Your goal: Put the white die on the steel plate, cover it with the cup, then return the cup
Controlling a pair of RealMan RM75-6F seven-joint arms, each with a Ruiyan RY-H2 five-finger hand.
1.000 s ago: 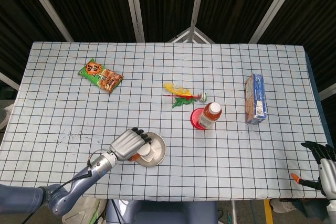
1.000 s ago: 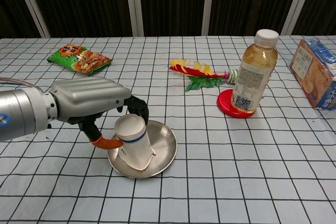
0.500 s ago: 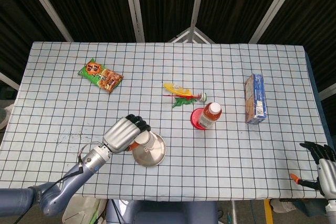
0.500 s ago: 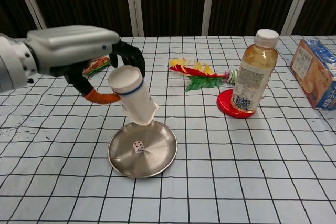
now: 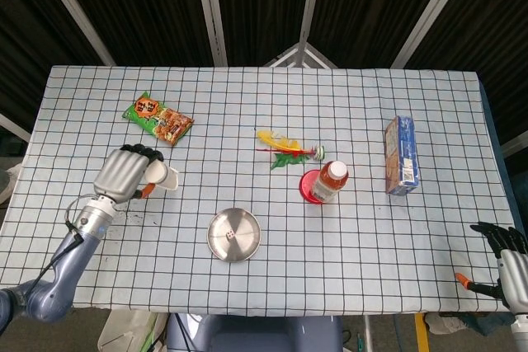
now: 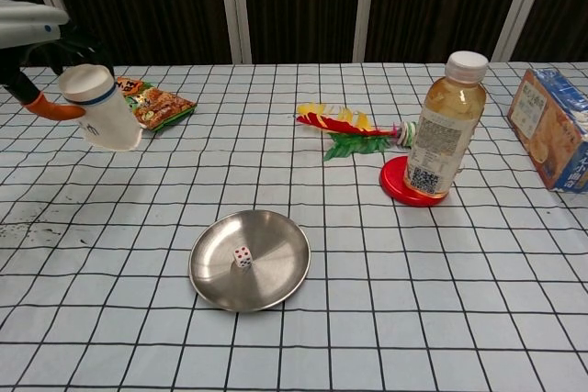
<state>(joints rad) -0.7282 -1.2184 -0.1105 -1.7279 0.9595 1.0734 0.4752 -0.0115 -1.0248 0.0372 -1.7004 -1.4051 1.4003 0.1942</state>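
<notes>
A white die (image 6: 243, 255) lies uncovered near the middle of the steel plate (image 6: 276, 277), also seen as a small die (image 5: 230, 237) on the plate (image 5: 244, 224) in the head view. My left hand (image 5: 125, 174) holds the white paper cup (image 6: 101, 108) tilted in the air, well left of the plate; the cup (image 5: 166, 178) sticks out to the hand's right. Only part of the left hand (image 6: 32, 32) shows at the chest view's left edge. My right hand (image 5: 505, 265) hangs off the table's near right corner, fingers apart, holding nothing.
A snack packet (image 5: 157, 118) lies at the back left, near the raised cup. A feather toy (image 6: 344, 132) lies mid-table, a drink bottle (image 6: 442, 129) stands on a red coaster (image 6: 405, 184), and a blue box (image 6: 554, 140) sits at the right.
My left hand has lifted the cup off the plate and carried it up and far to the left, uncovering the die. The right hand has stayed still.
</notes>
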